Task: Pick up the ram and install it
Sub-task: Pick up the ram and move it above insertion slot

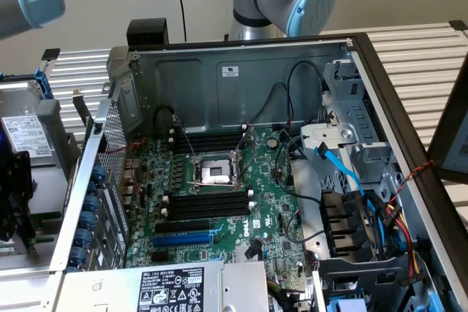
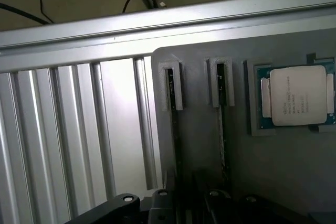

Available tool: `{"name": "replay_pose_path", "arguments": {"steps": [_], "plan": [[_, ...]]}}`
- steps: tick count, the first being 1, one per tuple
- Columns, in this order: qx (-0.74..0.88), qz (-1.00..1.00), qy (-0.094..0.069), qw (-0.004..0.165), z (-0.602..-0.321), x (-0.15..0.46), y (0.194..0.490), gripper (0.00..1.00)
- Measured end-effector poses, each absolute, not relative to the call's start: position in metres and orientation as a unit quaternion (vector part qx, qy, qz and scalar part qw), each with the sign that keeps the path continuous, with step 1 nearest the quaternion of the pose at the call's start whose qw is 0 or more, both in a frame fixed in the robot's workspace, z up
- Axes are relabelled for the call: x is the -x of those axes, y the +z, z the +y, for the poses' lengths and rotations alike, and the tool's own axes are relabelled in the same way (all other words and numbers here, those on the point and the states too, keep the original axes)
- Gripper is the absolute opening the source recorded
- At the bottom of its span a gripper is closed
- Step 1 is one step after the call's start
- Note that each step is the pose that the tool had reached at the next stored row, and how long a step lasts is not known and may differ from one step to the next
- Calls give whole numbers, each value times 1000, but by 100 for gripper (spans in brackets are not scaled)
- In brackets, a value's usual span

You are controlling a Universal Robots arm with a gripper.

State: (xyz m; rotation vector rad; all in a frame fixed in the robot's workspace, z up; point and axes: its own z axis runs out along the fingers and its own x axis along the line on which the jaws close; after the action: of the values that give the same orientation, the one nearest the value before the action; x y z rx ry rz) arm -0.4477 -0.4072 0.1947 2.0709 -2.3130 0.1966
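On the ribbed counter [image 2: 63, 129], the ram [image 2: 174, 90] by the tray [image 2: 278, 171]'s edge points straight away from the gripper [image 2: 187, 195], its fingers apart.

exterior view: even, soft light, mild shade inside case [image 1: 205, 93]. wrist view: dim overall, bright glare patch on ribbed table [image 2: 118, 98], grey tray [image 2: 273, 171] shadowed, darkest near bottom.
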Motion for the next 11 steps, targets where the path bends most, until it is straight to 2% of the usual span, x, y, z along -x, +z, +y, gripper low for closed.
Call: {"name": "replay_pose_path", "arguments": {"steps": [11], "plan": [[-666,-743,64,15,-407,448,195,25]]}}
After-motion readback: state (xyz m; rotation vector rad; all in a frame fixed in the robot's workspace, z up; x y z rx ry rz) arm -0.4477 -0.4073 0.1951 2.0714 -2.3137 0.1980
